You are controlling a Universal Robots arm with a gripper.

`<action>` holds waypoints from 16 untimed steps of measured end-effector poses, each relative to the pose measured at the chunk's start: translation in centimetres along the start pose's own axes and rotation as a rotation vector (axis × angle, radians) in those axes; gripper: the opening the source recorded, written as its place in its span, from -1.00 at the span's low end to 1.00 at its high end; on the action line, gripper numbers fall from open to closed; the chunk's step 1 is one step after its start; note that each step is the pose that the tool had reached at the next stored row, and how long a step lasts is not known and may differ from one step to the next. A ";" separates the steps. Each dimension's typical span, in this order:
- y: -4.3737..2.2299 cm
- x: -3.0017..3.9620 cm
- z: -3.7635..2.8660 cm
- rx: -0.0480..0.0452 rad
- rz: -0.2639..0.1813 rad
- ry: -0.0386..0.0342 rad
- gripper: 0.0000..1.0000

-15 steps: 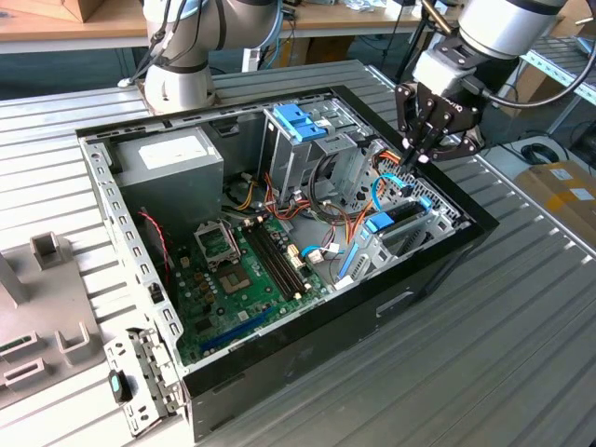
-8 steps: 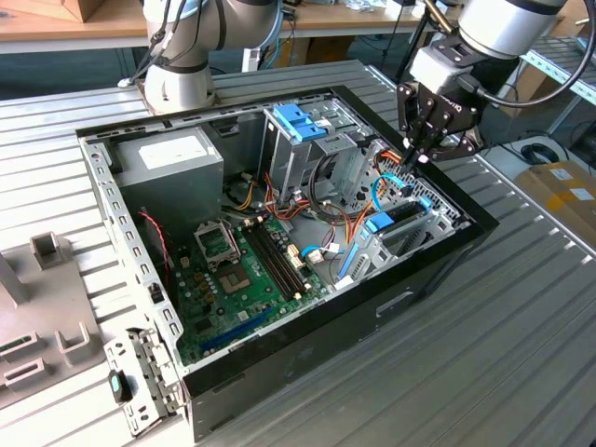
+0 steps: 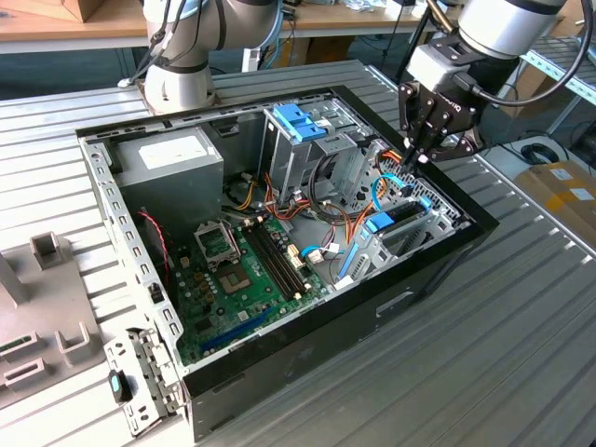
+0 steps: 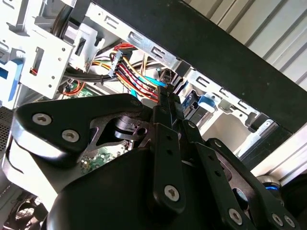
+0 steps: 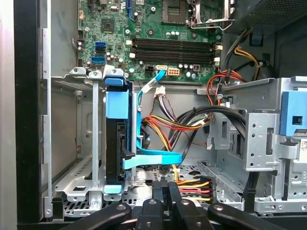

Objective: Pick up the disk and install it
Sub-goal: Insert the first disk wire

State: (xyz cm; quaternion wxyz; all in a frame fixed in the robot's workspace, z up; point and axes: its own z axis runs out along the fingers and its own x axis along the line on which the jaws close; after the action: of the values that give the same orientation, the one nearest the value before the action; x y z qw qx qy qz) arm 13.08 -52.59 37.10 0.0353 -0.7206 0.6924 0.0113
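Standing on edge in its bay, the disk (image 5: pixel 117 139) sits apart from the gripper (image 3: pixel 416 155), whose jaws are pressed together, holding nothing.

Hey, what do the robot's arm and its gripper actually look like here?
The arm is made of rounded silver-grey segments, with a black cable running alongside. A pale grey block sits at its wrist. The gripper is matte black, built from flat linkage plates joined by silver screws, narrowing to slim black fingers.
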 end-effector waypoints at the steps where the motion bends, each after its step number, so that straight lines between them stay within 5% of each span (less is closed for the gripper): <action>1: 0.01 0.01 0.00 0.0000 0.000 0.0021 -0.67; 8: 0.08 0.03 0.16 0.0012 0.025 0.0351 -0.67; 16: 0.22 0.59 0.22 0.0025 0.039 0.0399 -0.67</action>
State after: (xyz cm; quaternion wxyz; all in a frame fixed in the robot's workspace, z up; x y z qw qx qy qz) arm 12.89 -53.17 36.83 0.0222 -0.7071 0.7068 -0.0032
